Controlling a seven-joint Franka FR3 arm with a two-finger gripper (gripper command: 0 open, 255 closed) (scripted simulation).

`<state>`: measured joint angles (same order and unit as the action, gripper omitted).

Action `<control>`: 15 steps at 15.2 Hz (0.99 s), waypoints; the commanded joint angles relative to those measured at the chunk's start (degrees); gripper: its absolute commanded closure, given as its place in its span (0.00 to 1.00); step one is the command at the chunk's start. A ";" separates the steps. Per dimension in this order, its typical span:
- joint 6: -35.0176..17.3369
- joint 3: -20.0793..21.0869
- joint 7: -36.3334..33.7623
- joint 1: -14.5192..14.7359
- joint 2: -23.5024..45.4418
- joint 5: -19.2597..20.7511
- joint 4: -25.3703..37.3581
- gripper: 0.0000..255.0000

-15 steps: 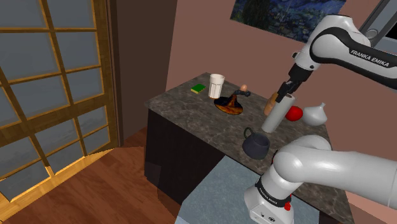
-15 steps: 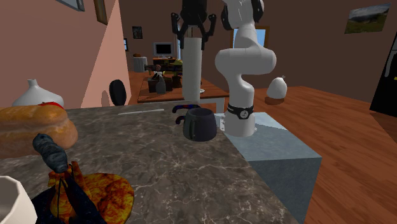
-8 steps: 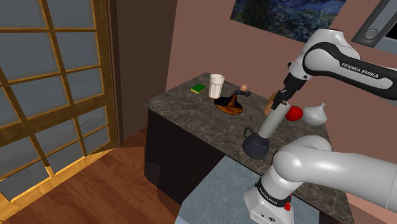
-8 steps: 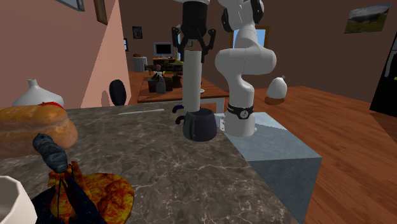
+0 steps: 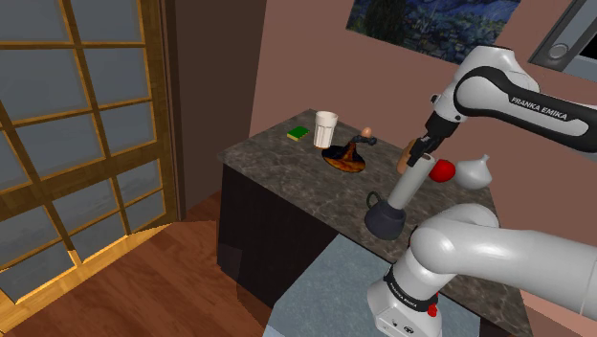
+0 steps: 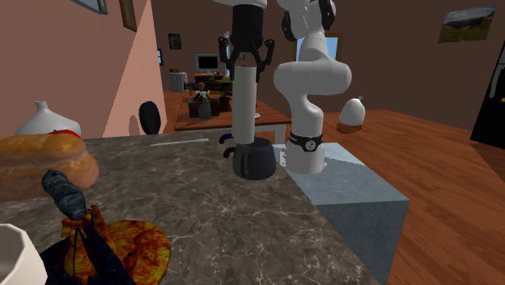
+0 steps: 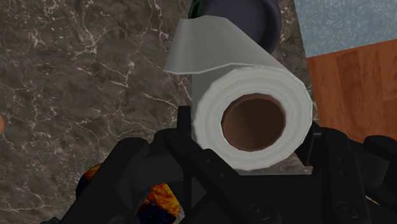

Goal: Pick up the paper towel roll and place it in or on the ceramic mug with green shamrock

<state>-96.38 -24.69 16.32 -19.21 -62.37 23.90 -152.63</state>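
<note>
A white paper towel roll (image 5: 406,183) stands almost upright, its lower end inside a dark, round-bellied mug (image 5: 384,220) near the counter's front edge. My black gripper (image 5: 425,150) is shut on the roll's top end. In the second exterior view the roll (image 6: 244,105) rises straight out of the mug (image 6: 254,159), with the gripper (image 6: 247,58) clasping its top. Looking down along the gripper (image 7: 251,139), I see the roll's (image 7: 253,102) brown core, and the mug's rim (image 7: 248,13) beyond the far end.
On the dark marble counter (image 5: 287,172) stand a white cup (image 5: 326,127), a green sponge (image 5: 298,133) and an orange plate (image 5: 346,161) with a dark object. A bread loaf (image 6: 44,162), red apple (image 5: 441,170) and white vase (image 5: 474,171) sit by the wall.
The gripper came down with the roll, whose lower end went from hanging above the mug to sitting inside it. Over the last half second almost nothing has moved.
</note>
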 commanded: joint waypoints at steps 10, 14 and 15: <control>6.32 2.74 0.40 1.09 1.13 -2.59 7.42 0.00; 6.32 2.74 0.41 1.09 1.13 -2.59 7.42 0.00; 6.32 2.74 0.41 1.09 1.13 -2.59 7.42 0.00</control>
<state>-90.11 -21.96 16.72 -18.13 -61.27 21.32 -145.29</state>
